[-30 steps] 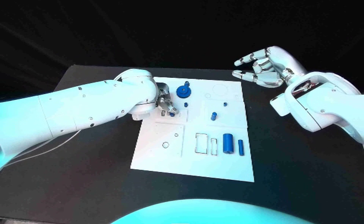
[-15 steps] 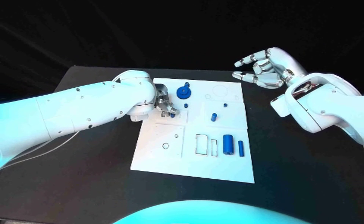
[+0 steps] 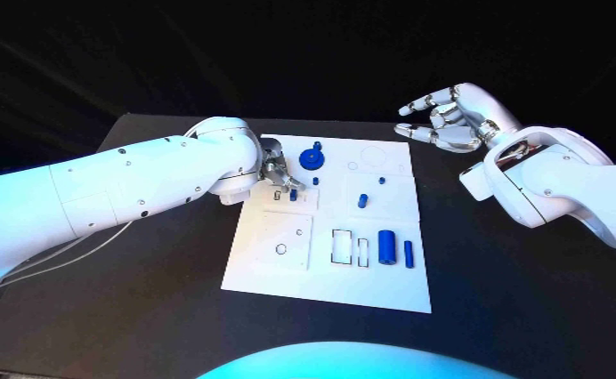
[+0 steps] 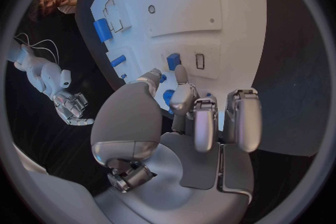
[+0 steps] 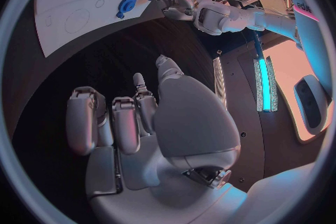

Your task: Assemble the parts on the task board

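On the black desk lies the flat white rectangular task board, and the small blue plastic parts sit scattered across its upper and right-hand areas. Near the far edge of the board, the round blue gear-like part stands with a small blue peg just beyond it. Toward the middle are a short blue pin and a stubby blue cylinder, and a tiny blue dot-like part lies close to the board's right side. Lower on the right, the thick blue cylinder stands beside the thin blue rod, both next to two outlined rectangular slots.

Over the board's upper left portion, the left silver hand reaches down from its white arm, its fingertips drawn together just above a small blue piece right beside a little rectangular recess in the board. From the left wrist view that piece sits on the board beyond the thumb and fingers, not held by them.

Off the board's upper right corner, the right silver hand hovers above the bare desk, well apart from the parts. Its fingers are curled loosely but spread apart, with nothing between them.
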Motion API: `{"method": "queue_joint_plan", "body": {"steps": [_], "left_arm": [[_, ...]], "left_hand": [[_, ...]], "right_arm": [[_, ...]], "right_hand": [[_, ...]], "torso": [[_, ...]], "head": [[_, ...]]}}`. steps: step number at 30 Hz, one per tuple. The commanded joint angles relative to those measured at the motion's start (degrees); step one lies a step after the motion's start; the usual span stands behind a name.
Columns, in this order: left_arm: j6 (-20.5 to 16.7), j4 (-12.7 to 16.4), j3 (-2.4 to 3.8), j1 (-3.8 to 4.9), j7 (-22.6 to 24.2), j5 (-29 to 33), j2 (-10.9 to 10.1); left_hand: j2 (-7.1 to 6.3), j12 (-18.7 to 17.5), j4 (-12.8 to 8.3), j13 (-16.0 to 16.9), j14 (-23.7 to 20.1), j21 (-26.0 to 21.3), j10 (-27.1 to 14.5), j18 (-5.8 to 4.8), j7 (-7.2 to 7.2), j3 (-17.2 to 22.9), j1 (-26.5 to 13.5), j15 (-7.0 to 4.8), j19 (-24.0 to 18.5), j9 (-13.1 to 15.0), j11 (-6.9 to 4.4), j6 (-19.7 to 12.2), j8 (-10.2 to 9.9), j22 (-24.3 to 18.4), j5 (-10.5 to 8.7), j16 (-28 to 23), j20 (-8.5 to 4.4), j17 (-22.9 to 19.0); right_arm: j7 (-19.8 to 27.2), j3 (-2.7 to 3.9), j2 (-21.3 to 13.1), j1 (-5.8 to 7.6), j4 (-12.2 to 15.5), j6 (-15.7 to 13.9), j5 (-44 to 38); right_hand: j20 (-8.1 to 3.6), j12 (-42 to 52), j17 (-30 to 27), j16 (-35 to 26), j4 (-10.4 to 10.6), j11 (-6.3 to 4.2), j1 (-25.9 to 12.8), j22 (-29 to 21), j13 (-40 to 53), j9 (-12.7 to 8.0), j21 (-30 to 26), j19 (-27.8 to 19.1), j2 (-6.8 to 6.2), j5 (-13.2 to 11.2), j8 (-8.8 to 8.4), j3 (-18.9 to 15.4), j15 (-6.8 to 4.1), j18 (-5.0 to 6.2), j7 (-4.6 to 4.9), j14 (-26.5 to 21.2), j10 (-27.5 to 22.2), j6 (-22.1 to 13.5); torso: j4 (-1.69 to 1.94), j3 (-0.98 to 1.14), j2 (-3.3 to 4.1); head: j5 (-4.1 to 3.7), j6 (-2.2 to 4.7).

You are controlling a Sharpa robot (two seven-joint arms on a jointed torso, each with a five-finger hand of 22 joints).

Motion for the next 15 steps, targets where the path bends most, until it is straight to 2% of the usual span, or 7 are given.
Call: {"method": "queue_joint_plan", "body": {"steps": [1,3,7,10,12,15], "left_arm": [[-1.53,0.75,0.58,0.54,-0.77,2.73,-0.69],[-1.39,0.88,0.85,1.01,-0.71,3.11,-1.07],[-0.02,-0.28,1.21,2.70,-0.69,3.43,-1.50],[0.34,-2.34,1.32,3.75,-0.47,2.86,-1.09],[0.37,-4.43,1.36,4.29,-0.18,2.14,-0.26],[1.33,-6.86,1.37,4.64,-0.14,1.59,0.93]], "left_hand": [[-0.12,-1.22,0.01,-1.13,5.50,-0.69,-1.09,-0.11,0.38,-0.98,1.34,0.13,-1.11,-0.36,0.16,-0.79,-0.62,4.80,-0.02,-0.70,0.03,13.43],[-0.10,-1.81,0.01,-1.70,5.43,-0.91,-1.55,-0.02,0.72,-1.40,1.86,0.33,-1.41,-0.77,0.40,-1.51,-1.27,4.44,0.01,-0.87,0.05,13.22],[0.08,-3.70,0.01,-3.59,5.25,-1.65,-2.93,0.28,1.40,-2.17,3.15,0.87,-2.48,-1.92,1.02,-2.34,-2.59,3.18,0.01,-1.32,0.15,12.67],[0.29,-4.35,0.02,-4.31,5.21,-1.85,-3.51,0.34,2.20,-2.62,3.84,1.44,-2.69,-3.46,1.68,-3.66,-4.34,2.94,0.01,-1.42,0.24,12.54],[0.40,-4.41,0.03,-4.42,5.22,-1.88,-3.57,0.34,2.32,-2.73,4.02,1.56,-2.69,-3.90,1.80,-3.65,-4.67,2.92,0.01,-1.41,0.28,12.55],[0.52,-4.43,0.04,-4.49,5.25,-1.90,-3.61,0.34,2.40,-2.83,4.17,1.64,-2.68,-4.29,1.88,-3.57,-4.93,2.93,0.01,-1.35,0.30,12.63]], "right_arm": [[0.31,0.00,0.07,-0.05,-0.16,0.62,-0.55],[0.30,0.00,0.08,-0.05,-0.24,0.63,-0.55],[0.28,-0.01,0.12,-0.07,-0.38,0.64,-0.55],[0.25,-0.01,0.20,-0.07,-0.44,0.64,-0.55],[0.23,-0.01,0.25,-0.08,-0.47,0.66,-0.55],[0.20,-0.01,0.30,-0.08,-0.50,0.68,-0.55]], "right_hand": [[-0.04,-0.28,9.31,-0.27,-0.06,0.06,-0.60,7.24,4.21,-0.05,-0.26,-0.45,0.16,-0.05,0.32,-0.24,-0.52,1.01,-0.06,4.36,-0.25,0.30],[-0.04,-0.28,9.31,-0.27,-0.06,0.06,-0.60,7.24,4.21,-0.05,-0.26,-0.45,0.16,-0.05,0.32,-0.24,-0.52,1.01,-0.06,4.36,-0.25,0.30],[-0.04,-0.28,9.31,-0.27,-0.06,0.06,-0.60,7.24,4.21,-0.05,-0.26,-0.45,0.16,-0.05,0.32,-0.24,-0.52,1.01,-0.06,4.36,-0.25,0.30],[-0.04,-0.28,9.31,-0.27,-0.06,0.06,-0.60,7.24,4.21,-0.05,-0.26,-0.45,0.16,-0.05,0.32,-0.24,-0.52,1.01,-0.06,4.36,-0.25,0.30],[-0.05,-0.25,9.38,-0.23,0.01,0.06,-0.71,7.26,4.23,-0.05,-0.23,-0.42,0.20,-0.03,0.33,-0.28,-0.52,1.00,-0.07,4.38,-0.22,0.31],[-0.05,-0.25,9.38,-0.23,0.01,0.06,-0.71,7.26,4.23,-0.05,-0.23,-0.42,0.20,-0.03,0.33,-0.28,-0.52,1.00,-0.07,4.38,-0.22,0.31]], "torso": [[0.00,0.03,0.05],[-0.03,0.03,0.03],[0.07,0.04,0.02],[0.08,0.08,0.02],[0.04,-0.02,0.09],[-0.01,-0.06,0.16]], "head": [[0.04,0.23],[0.03,0.23],[-0.01,0.38],[0.00,0.53],[0.03,0.61],[0.11,0.71]]}}
